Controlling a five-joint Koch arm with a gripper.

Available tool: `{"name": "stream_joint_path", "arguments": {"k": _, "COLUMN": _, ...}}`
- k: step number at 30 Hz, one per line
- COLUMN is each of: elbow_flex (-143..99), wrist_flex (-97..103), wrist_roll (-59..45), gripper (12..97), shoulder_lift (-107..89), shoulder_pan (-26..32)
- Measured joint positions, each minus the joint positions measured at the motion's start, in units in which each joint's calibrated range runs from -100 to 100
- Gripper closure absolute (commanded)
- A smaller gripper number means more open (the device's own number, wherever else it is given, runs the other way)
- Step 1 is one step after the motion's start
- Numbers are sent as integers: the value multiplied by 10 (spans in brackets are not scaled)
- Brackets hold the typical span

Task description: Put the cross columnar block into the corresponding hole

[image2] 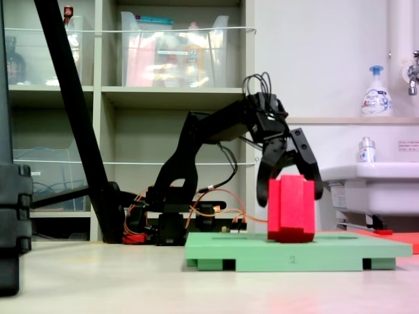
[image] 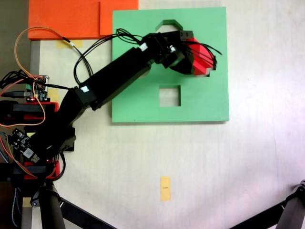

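Tool [image2: 289,190] closed on the upright cross columnar block [image2: 291,208], which stands on the green board [image2: 216,248] on the bench [image: 214,162]

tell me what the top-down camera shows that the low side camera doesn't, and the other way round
Top-down fixed view: the green board's cutouts as shapes, a square hole and an angled one partly under the arm, plus orange foam sheets and a yellow tape mark.

Low side fixed view: the red block standing upright on the board, the gripper closed on its top, shelves and a sink behind.

Both: arm, red block, green board.
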Motion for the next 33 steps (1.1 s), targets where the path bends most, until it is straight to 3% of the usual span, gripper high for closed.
{"name": "stream_joint_path", "arguments": {"k": 33, "elbow_flex": 64, "wrist_flex": -10, "wrist_roll": 0, "gripper": 644, "shoulder_lift": 131, "shoulder_pan": -14}}
